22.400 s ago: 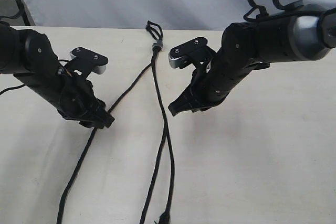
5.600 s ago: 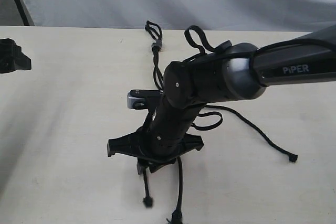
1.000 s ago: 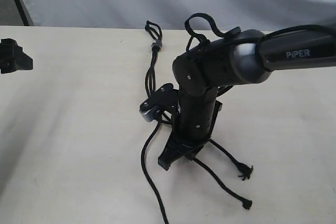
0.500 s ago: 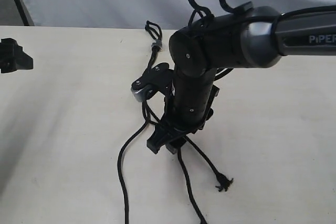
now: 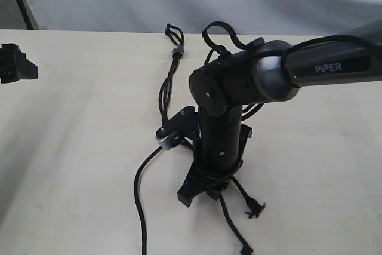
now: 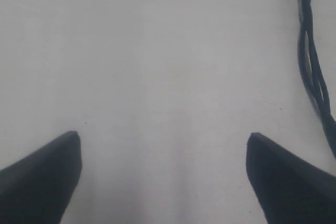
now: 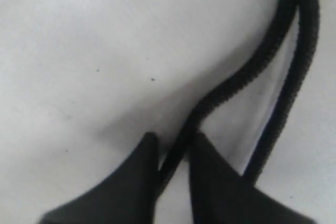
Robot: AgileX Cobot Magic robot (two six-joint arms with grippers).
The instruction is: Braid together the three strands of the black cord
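Pale surface (image 5: 71, 177) carries the black cord (image 6: 308, 61). Nearest, the three strands (image 5: 138, 201) fan out, with two frayed tips lying right of the third strand. Right gripper (image 7: 172, 145) points down among them, jaws closing on one strand. Farther back the strands run together to a grey band (image 5: 177, 51), short loops beyond. Left gripper (image 6: 163, 137) hangs at the left edge, well apart, jaws released.

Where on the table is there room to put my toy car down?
Lots of bare table lies between the left claw and the black cord. There is more on the right, past the frayed strand tips. The middle is crowded: the right claw is closing on a strand there, with the other strands lying close by.
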